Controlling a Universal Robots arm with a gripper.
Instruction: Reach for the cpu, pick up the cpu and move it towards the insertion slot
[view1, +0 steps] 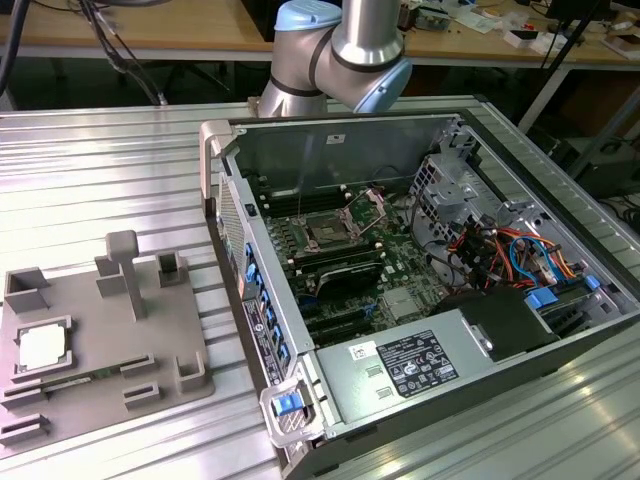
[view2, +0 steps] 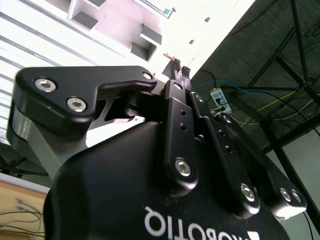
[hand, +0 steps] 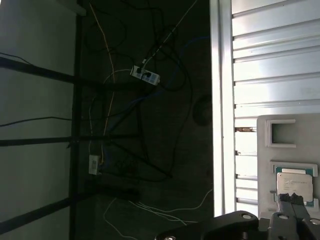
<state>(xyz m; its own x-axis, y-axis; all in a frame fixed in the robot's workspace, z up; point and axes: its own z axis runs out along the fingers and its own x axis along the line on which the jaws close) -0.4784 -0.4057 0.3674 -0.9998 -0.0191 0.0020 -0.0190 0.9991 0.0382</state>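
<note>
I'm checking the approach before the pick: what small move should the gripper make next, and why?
Probably open the jaws: the gripper looks shut with nothing between its tips, while the cpu lies flat in its recess of the grey tray, not yet gripped.

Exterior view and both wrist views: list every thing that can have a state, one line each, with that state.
cpu: lying flat in a recess of the grey tray, not held.
insertion slot: looks open, with its metal frame lifted.
computer case: lying on its side, side panel off, inside exposed.
gripper: shut, holding nothing.
</note>
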